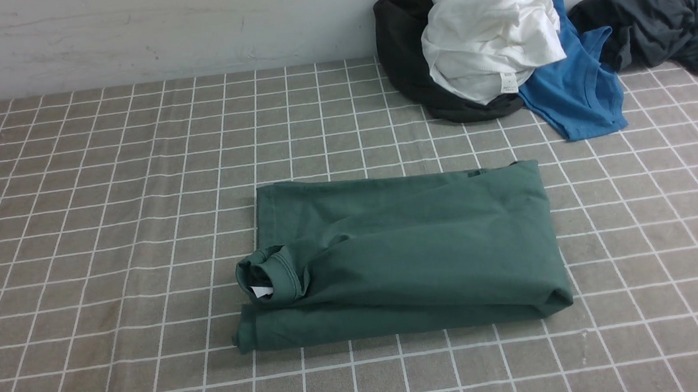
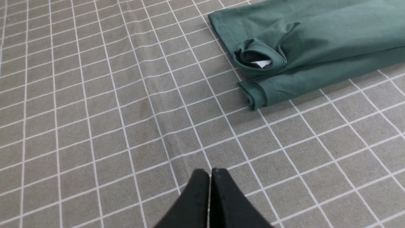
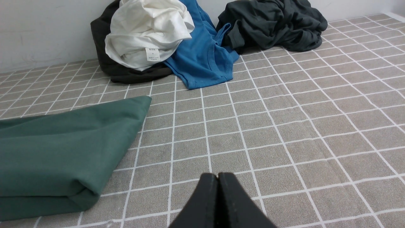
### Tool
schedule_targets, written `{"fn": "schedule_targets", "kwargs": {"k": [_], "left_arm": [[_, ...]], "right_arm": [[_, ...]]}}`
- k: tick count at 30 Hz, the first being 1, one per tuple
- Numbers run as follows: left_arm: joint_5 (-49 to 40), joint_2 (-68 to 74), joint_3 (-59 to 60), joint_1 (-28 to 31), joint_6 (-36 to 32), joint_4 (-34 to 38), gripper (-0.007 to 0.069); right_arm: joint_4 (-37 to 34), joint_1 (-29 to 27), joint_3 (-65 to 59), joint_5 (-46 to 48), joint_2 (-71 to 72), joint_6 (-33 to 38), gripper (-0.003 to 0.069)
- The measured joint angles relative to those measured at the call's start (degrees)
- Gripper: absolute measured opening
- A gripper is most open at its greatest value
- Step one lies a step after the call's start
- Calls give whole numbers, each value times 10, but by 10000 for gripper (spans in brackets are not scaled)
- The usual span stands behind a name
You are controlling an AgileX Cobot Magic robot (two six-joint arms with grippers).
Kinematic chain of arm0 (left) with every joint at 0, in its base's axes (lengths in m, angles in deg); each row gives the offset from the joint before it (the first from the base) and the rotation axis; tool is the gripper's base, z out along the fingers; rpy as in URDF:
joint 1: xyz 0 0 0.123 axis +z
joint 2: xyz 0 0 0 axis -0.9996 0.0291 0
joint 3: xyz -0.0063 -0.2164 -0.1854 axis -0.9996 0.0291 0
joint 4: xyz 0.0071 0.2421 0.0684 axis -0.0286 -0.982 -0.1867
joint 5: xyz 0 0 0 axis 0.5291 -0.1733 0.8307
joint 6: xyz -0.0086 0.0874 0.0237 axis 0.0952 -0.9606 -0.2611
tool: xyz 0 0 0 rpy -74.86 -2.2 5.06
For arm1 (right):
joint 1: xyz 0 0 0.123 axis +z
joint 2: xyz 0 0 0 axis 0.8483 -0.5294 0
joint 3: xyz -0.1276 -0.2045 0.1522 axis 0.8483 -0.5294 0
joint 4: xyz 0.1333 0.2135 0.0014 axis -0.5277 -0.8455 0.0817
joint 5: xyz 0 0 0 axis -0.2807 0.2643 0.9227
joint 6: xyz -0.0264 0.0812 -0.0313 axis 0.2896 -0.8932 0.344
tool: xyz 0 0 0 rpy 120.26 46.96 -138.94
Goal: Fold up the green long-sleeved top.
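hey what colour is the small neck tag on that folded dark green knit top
The small neck tag is white; left wrist view shows it best.

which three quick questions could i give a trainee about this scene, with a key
1. True or false: the green top lies fully unfolded with both sleeves spread wide.
2. Fill in the blank: a small ____ tag shows at the top's rolled neck.
3. Which lies farther to the robot's right: the blue shirt or the white cloth?

Key: 1 false, it is folded into a bundle; 2 white; 3 the blue shirt.
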Motion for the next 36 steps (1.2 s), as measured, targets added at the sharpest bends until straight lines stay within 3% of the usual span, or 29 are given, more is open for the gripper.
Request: {"fn": "schedule_targets", "kwargs": {"k": [7, 11, 15, 27, 36], "left_arm": [[136, -52, 89, 81, 3, 29, -7], [270, -113, 179, 190, -27, 32, -7], [316, -159, 256, 256, -54, 52, -7], [300, -165, 316, 271, -64, 71, -7], [300, -165, 316, 243, -69, 71, -7]], "right_arm": [[0, 0, 0, 0, 0, 0, -14], [0, 0, 0, 0, 0, 0, -14], [0, 0, 0, 0, 0, 0, -14], [0, 0, 0, 1, 0, 0, -14], [0, 0, 0, 1, 0, 0, -14]]}}
